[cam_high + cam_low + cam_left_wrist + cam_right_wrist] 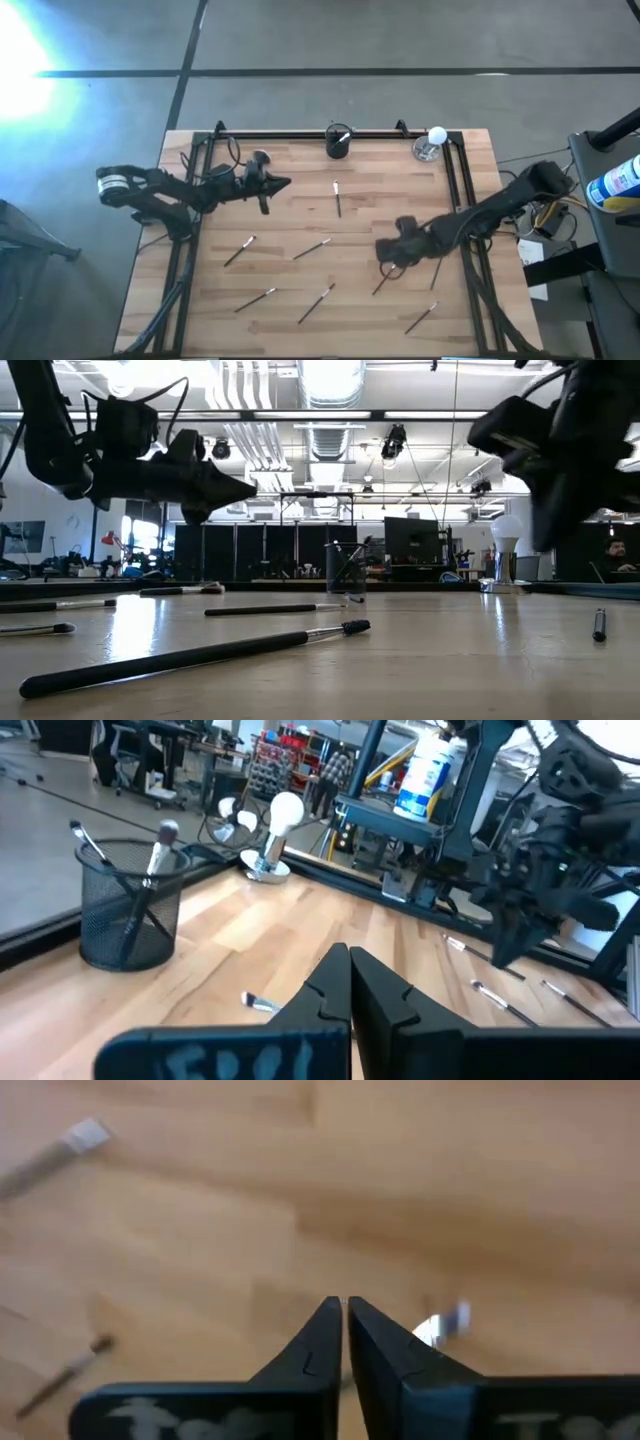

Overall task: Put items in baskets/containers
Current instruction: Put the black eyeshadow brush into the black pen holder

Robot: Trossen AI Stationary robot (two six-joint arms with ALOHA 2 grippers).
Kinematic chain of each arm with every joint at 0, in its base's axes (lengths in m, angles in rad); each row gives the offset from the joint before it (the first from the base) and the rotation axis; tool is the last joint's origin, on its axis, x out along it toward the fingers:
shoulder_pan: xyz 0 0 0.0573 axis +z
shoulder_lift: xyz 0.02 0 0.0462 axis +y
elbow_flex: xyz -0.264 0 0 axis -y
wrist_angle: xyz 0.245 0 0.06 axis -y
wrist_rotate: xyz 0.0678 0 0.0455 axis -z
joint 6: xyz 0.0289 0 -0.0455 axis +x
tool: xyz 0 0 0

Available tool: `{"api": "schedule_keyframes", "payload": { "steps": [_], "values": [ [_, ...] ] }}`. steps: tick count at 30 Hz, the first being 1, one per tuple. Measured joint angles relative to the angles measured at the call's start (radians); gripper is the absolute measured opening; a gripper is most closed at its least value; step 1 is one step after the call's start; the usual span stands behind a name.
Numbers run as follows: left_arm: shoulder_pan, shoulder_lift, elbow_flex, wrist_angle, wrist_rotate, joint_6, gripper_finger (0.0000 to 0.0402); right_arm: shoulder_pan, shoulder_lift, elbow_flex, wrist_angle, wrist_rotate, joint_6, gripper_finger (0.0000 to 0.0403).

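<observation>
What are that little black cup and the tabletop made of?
The cup looks like black wire mesh, probably painted metal: you can see through its wall to the brush handles inside. The tabletop looks like pale wood, butcher-block style: narrow strips with visible grain and a slight sheen.

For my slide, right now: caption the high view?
Both grippers shut over scattered brushes; cup at far edge.

Both arms hover, jaws closed and empty.
</observation>
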Motion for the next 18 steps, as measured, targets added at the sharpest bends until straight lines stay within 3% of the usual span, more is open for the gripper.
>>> {"api": "schedule_keyframes", "payload": {
  "steps": [5, 11, 18],
  "values": [
    [-0.014, 0.000, -0.002, -0.005, 0.000, -0.001, 0.0000, 0.029, 0.095, 0.016, 0.000, -0.071, 0.174, 0.0072],
    [-0.017, 0.000, -0.009, -0.004, 0.000, -0.017, 0.0000, 0.028, 0.186, 0.016, 0.001, -0.094, 0.247, 0.0124],
    [-0.017, 0.000, -0.013, -0.004, 0.000, -0.024, 0.0000, 0.020, 0.246, 0.025, -0.002, -0.086, 0.257, 0.0128]
  ]
}}
